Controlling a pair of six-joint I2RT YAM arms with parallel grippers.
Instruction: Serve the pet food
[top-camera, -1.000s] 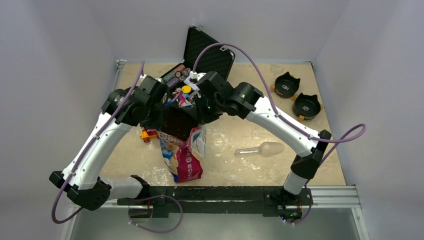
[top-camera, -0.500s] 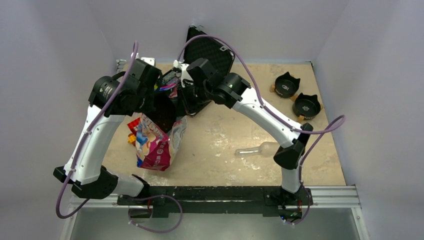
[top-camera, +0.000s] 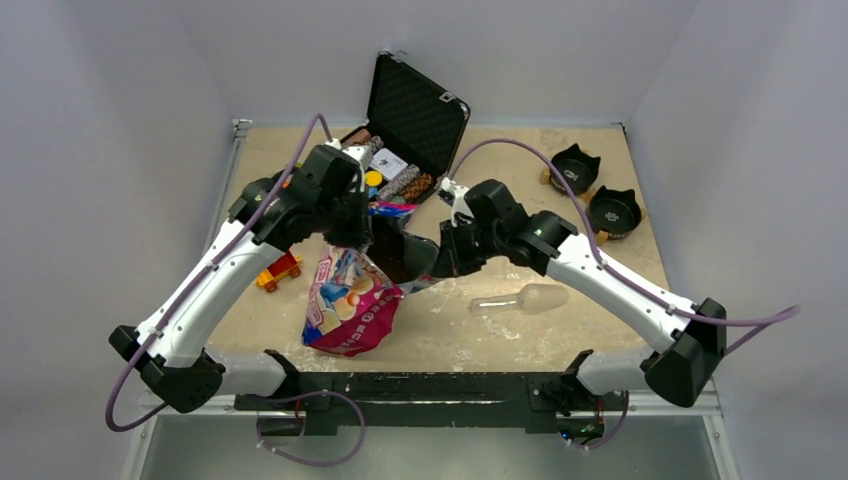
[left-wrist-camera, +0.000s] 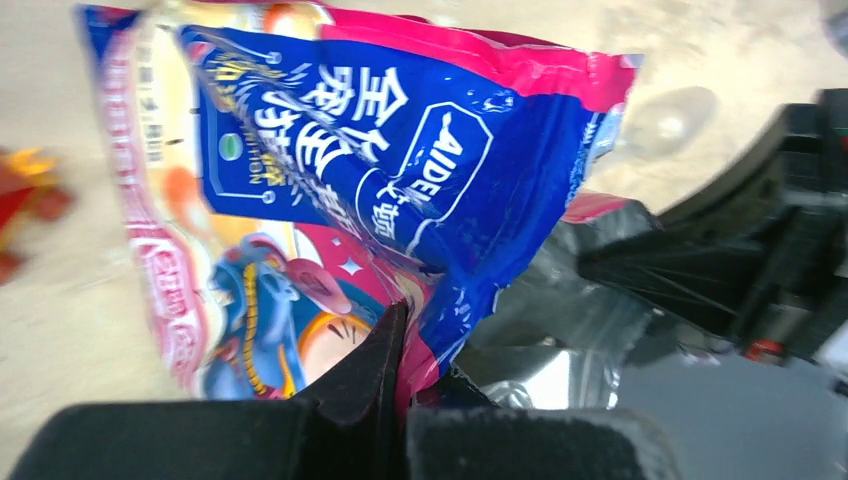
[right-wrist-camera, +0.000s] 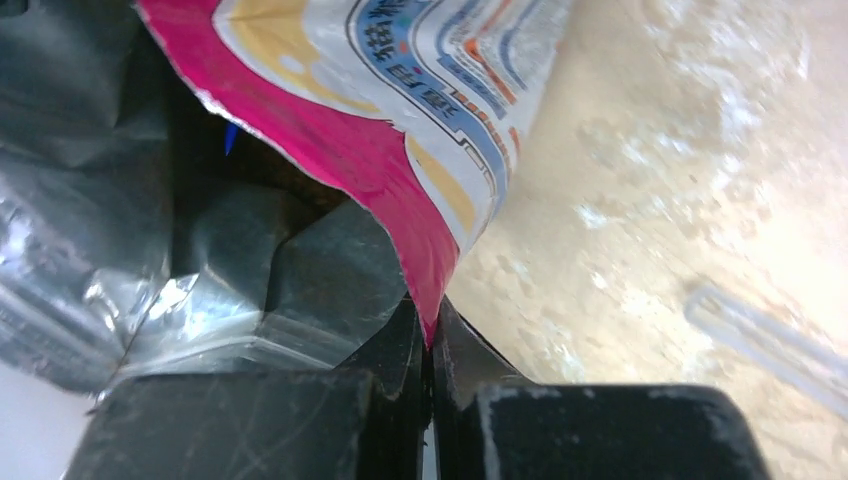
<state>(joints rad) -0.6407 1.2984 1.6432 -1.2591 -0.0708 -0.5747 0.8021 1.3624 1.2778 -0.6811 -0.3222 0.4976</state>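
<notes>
Both arms are holding the pet food bag (top-camera: 345, 300) open.
The left gripper (left-wrist-camera: 405, 335) is pinching one pink edge, and the right gripper (right-wrist-camera: 430, 335) is pinching the other edge. The pet food bag is sitting in the middle of the top view, its mouth gaping dark. Two black bowls (top-camera: 575, 170) are waiting at the upper right.
</notes>
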